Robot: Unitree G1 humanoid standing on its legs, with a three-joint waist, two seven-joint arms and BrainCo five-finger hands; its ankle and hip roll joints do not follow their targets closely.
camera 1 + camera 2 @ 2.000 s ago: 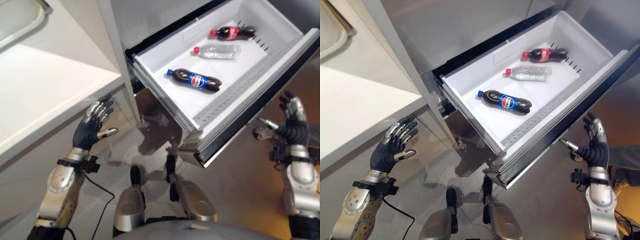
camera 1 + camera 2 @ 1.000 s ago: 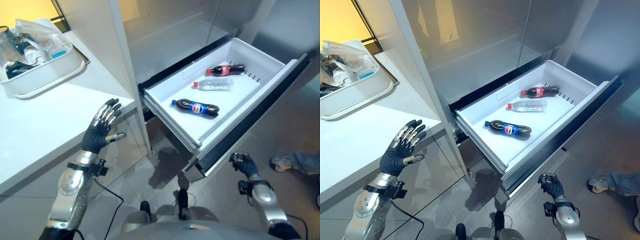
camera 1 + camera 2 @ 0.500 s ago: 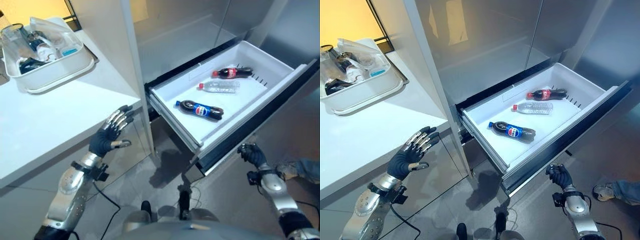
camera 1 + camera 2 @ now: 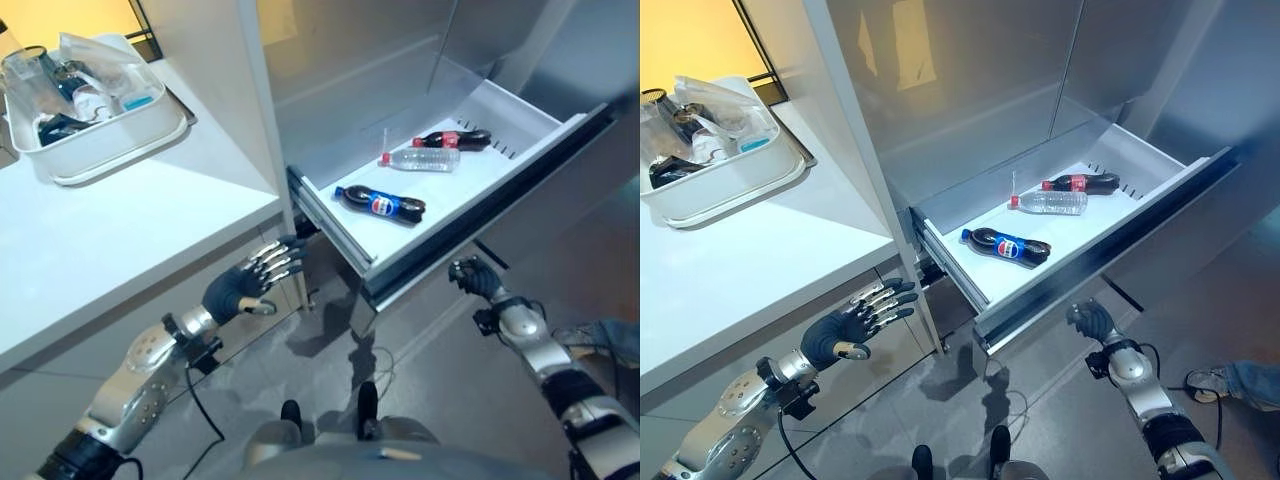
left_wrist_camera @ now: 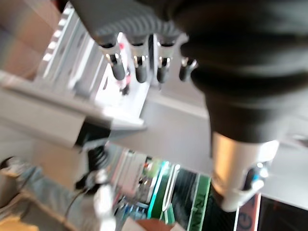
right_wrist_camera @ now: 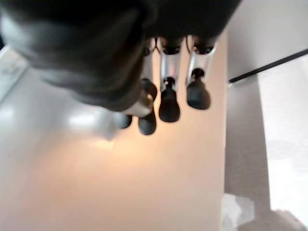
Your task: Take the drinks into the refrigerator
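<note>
The refrigerator's bottom drawer [image 4: 520,115] stands partly out. Three drinks lie in it: a dark bottle with a blue label [image 4: 380,204] nearest the front, a clear water bottle [image 4: 420,159] behind it, and a cola bottle with a red label [image 4: 452,139] at the back. My right hand [image 4: 475,280] is low against the drawer's steel front panel [image 4: 1160,240], its fingers [image 6: 168,103] curled and holding nothing. My left hand [image 4: 252,283] hovers open by the drawer's left front corner, its fingers [image 5: 139,62] straight and touching nothing.
A white counter [image 4: 110,230] runs along the left, with a white tray [image 4: 100,150] of several small items on it. The steel refrigerator doors [image 4: 970,80] rise above the drawer. A person's shoe and trouser leg [image 4: 1240,380] show on the floor at the right.
The drawer has slid further into the refrigerator. My right hand has moved down and left along the drawer's front. My left hand has swung toward the drawer's left corner.
</note>
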